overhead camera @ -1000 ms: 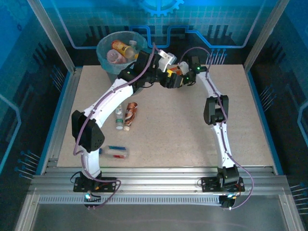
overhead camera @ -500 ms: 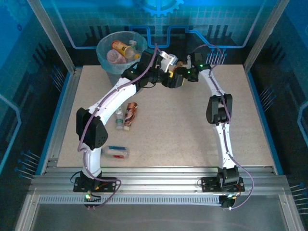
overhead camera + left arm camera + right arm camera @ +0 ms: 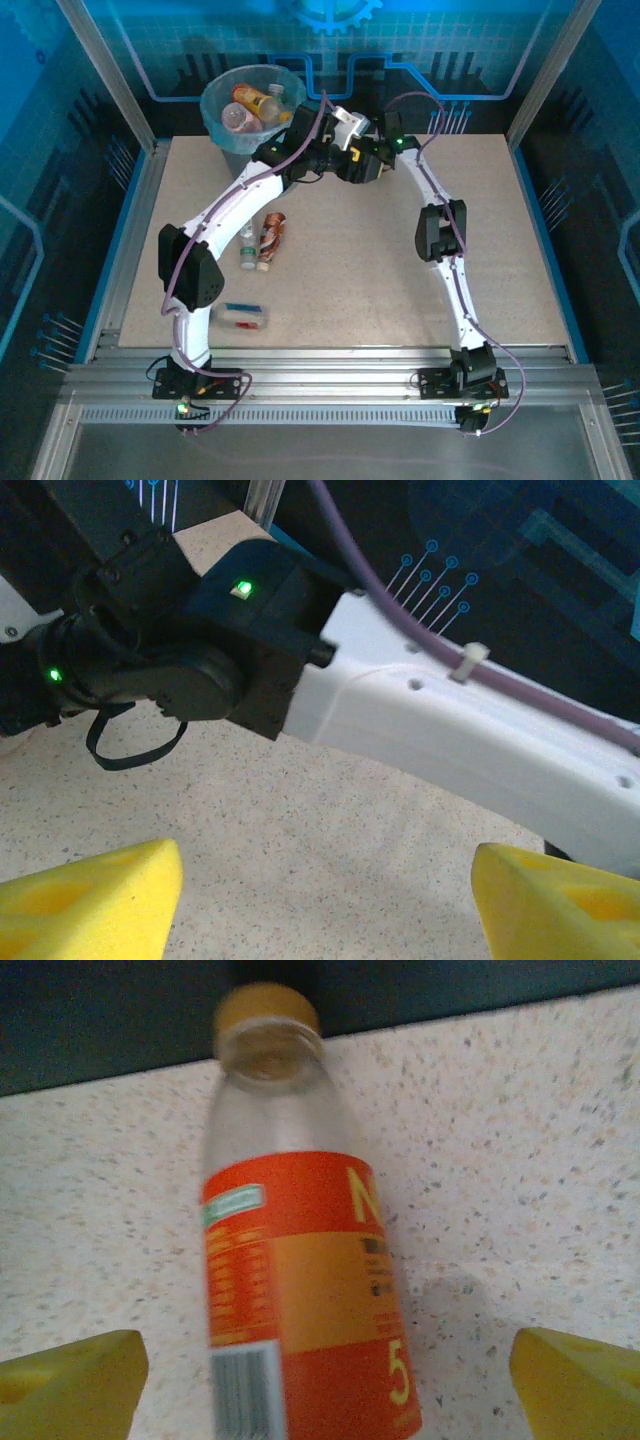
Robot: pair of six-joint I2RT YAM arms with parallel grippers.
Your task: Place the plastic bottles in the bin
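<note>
Round grey bin with blue bag liner (image 3: 208,108): right-side approach blocked by both wrists bunched together. White right-arm link (image 3: 450,730) crosses just ahead of left gripper (image 3: 325,900). Speckled beige table (image 3: 380,280) open on right half; small clear plastic bottles (image 3: 268,240) clutter left-centre.

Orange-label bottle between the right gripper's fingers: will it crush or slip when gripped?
The orange-label bottle looks empty through its clear shoulder, so it is probably light and easily dented. Its smooth round body may roll or slip sideways.
</note>
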